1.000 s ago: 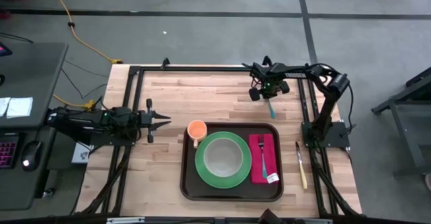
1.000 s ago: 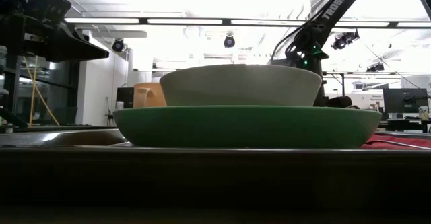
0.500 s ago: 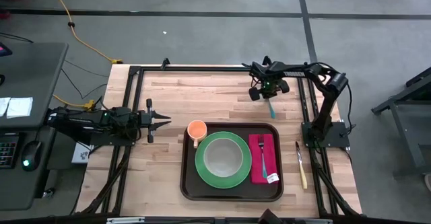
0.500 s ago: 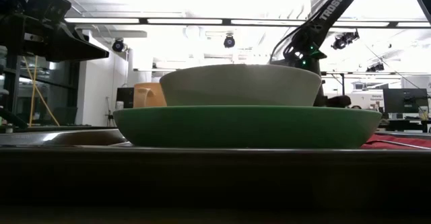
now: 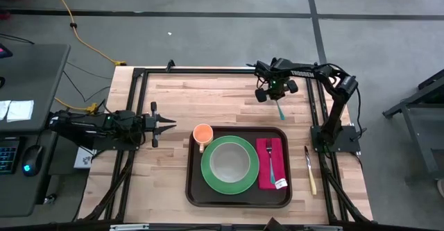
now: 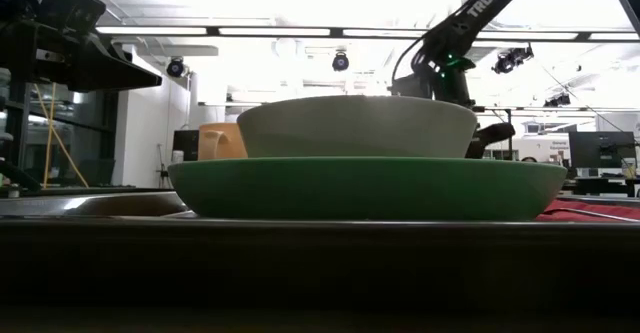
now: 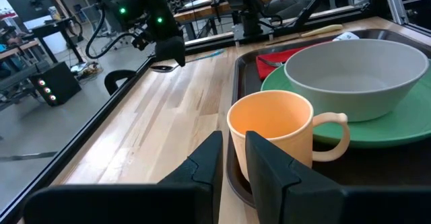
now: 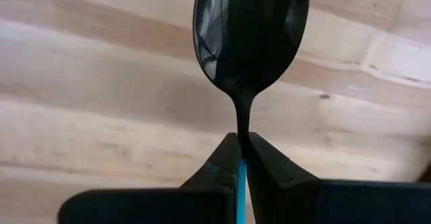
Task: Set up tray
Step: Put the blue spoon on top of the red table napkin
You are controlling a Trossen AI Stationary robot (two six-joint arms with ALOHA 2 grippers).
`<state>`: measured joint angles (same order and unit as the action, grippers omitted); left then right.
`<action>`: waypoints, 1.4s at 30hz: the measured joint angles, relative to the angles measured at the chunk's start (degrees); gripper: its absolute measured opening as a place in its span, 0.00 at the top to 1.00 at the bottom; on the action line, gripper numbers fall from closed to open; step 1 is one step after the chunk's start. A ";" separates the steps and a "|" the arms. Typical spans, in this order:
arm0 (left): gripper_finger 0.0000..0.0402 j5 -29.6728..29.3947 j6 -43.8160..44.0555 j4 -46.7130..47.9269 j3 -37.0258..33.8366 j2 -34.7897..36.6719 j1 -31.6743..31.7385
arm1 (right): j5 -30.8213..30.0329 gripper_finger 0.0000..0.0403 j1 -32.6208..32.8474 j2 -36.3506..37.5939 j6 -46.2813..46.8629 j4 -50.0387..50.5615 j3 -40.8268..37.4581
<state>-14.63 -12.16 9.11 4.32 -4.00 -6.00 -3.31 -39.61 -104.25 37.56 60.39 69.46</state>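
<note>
Right gripper [image 5: 278, 100] is clamped on a spoon [image 8: 248, 32] at the neck, above the bare wood at the far right of the table [image 5: 173, 189]. The right wrist view shows the grip: dark bowl past the fingertips, blue handle between the fingers. In the high view the blue handle [image 5: 280, 111] points toward the tray.

Left gripper [image 5: 168, 125] waits at the left side, fingers [image 7: 205, 163] narrowly parted with nothing between them, aimed at the cup.

Contents, largest first:
- tray [image 5: 196, 195], dark brown, near-centre of the table, right of the left gripper.
- green plate [image 5: 208, 175] in the tray's middle.
- grey bowl [image 5: 229, 163] on the plate. The low view shows its profile [image 6: 357, 126] above the plate rim [image 6: 368, 188].
- red napkin [image 5: 279, 163] on the tray's right side, fork [image 5: 271, 161] lying on it.
- orange cup [image 5: 202, 134] at the tray's far-left corner; the left wrist view shows its handle [image 7: 337, 135] toward the bowl.

A knife [image 5: 310, 170] lies on the wood right of the tray.
</note>
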 joint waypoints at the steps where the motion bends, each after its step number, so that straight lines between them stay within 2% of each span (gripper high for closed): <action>1: 0.76 0.00 0.02 0.01 -0.02 0.01 -0.01 | -0.04 1.00 0.32 0.00 0.08 1.07 0.59; 20: 0.76 0.00 0.01 -0.01 -0.02 0.01 -0.01 | 0.06 1.00 7.25 0.13 5.74 12.71 10.43; 42: 0.76 -0.40 0.00 -0.03 -0.02 0.00 -0.02 | 2.88 1.00 14.90 2.43 14.38 17.12 11.23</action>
<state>-15.04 -12.16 9.08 4.29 -4.01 -6.02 -0.43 -24.72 -101.82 51.94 77.51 80.68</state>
